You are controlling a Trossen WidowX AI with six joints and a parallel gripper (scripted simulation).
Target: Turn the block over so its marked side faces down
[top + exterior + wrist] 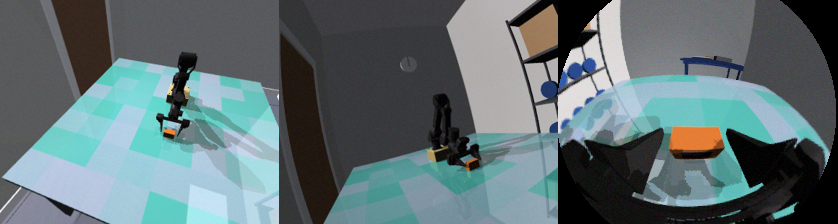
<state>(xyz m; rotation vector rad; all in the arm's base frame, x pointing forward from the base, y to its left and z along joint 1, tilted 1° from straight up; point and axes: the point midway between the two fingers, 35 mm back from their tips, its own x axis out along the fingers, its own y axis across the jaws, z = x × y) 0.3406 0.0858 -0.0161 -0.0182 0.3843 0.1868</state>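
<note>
I had the hand (pixel 697 153) spread wide and gripping nothing, its fingers apart from the one orange block (pixel 697 141), which lay on the teal checkered counter (pixel 698 106) at centre frame. A black mark showed on it. My worry was clipping the block while lifting away, tipping it back. I counted one block, one hand.

Glossy table (pixel 90 152), matt orange block (pixel 168 133)
</note>
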